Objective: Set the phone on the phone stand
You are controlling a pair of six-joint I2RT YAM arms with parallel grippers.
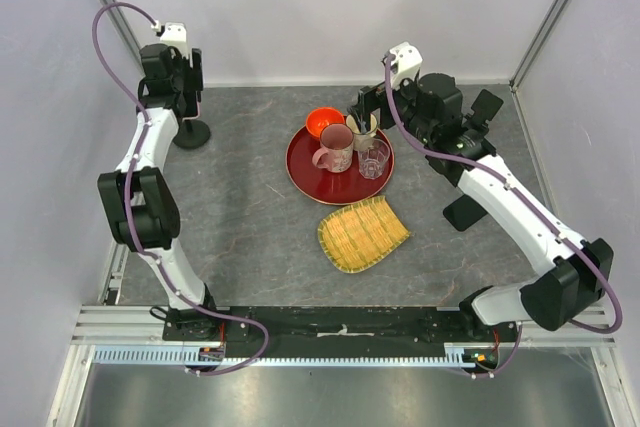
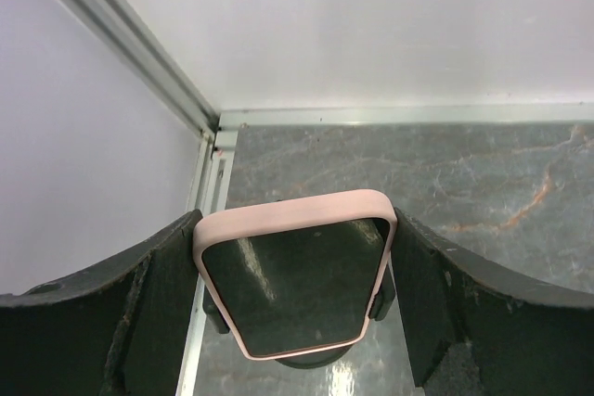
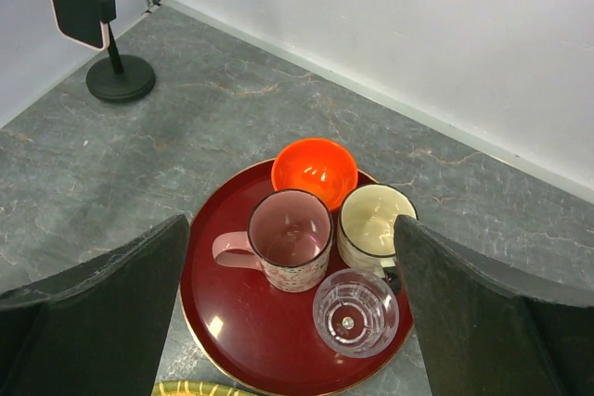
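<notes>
Dark fingers [image 2: 153, 299] of the left gripper [image 2: 297, 226] flank the pink-cased, black-screened phone [image 2: 295, 280], spread to its width; whether they press its edges I cannot tell. It sits atop the black round-based phone stand [image 3: 121, 79], seemingly in its clamp. Right gripper [image 3: 290, 226] hangs wide open and empty above the round red tray [image 3: 239, 326].

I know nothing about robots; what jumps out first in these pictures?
The red tray in the centre, crowded with an orange bowl, a pink mug, a cream cup and a glass. Then the pink-cased phone at the far left, between the left arm's jaws above a black stand.
</notes>
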